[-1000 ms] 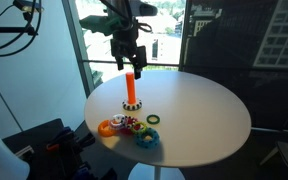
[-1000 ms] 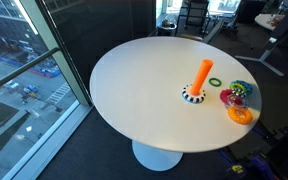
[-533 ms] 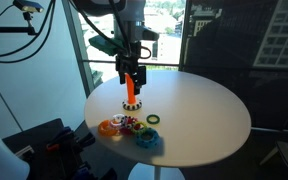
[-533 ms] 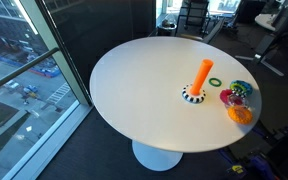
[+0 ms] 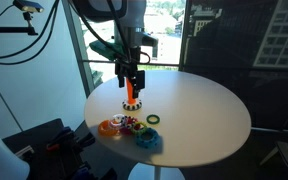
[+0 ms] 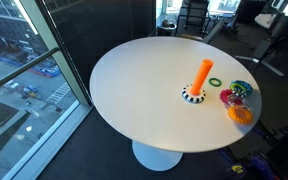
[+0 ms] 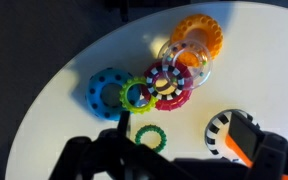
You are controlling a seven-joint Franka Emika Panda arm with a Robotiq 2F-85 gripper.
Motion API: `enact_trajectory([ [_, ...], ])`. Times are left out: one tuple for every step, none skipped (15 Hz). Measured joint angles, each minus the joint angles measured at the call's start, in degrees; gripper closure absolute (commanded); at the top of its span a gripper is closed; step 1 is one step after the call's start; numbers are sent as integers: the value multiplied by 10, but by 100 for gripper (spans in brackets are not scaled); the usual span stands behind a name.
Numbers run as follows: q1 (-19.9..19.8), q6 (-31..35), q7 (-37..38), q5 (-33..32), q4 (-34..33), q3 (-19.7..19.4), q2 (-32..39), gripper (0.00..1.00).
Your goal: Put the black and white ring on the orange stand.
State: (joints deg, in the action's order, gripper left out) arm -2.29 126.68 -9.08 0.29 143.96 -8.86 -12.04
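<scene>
The gripper [image 5: 131, 79] is positioned high up and off to one side of the orange stand [image 5: 131, 91], with its fingers clear of the peg. In the wrist view, the fingers [image 7: 82, 158] are seen set wide apart at the bottom of the frame, and nothing is held between them. There is no contact between the fingers and the peg. The black and white ring [image 5: 132, 104] is located at the foot of the orange stand, lying flat on the round white tabletop [image 5: 204, 110] and encircling the base of the peg. This is confirmed in an exterior view, where the ring [image 6: 193, 96] is seen around the bottom of the upright stand [image 6: 204, 74]. The stand is set a little way in from the tabletop edge. A small green ring [image 7: 152, 134] lies flat on the tabletop just beside the stand. A cluster of coloured rings is grouped between the stand and the nearest tabletop edge: a blue ring [image 7: 108, 90], a red-pink ring [image 7: 171, 86] and an orange ring [image 7: 196, 35], which touch or overlap one another.
</scene>
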Motion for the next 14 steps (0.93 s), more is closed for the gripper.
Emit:
enact_trajectory([
  [-1, 3, 0, 0, 2, 0, 3, 0],
  [-2, 8, 0, 0, 4, 0, 8, 0],
  [-3, 15, 0, 0, 7, 0, 13, 0],
  [-4, 25, 0, 0, 10, 0, 19, 0],
  [-5, 39, 0, 0, 14, 0, 26, 0],
  [-5, 52, 0, 1, 18, 0, 32, 0],
  [-5, 66, 0, 2, 22, 0, 39, 0],
  [-5, 76, 0, 3, 25, 0, 46, 0],
  [-5, 84, -1, 6, 28, 0, 53, 0],
  [-5, 91, -1, 9, 30, 1, 60, 0],
  [-5, 96, -2, 12, 33, 2, 66, 0],
  [-5, 99, -2, 14, 34, 5, 72, 0],
  [-5, 101, -2, 16, 35, 7, 78, 0],
  [-5, 104, -2, 18, 36, 10, 83, 0],
])
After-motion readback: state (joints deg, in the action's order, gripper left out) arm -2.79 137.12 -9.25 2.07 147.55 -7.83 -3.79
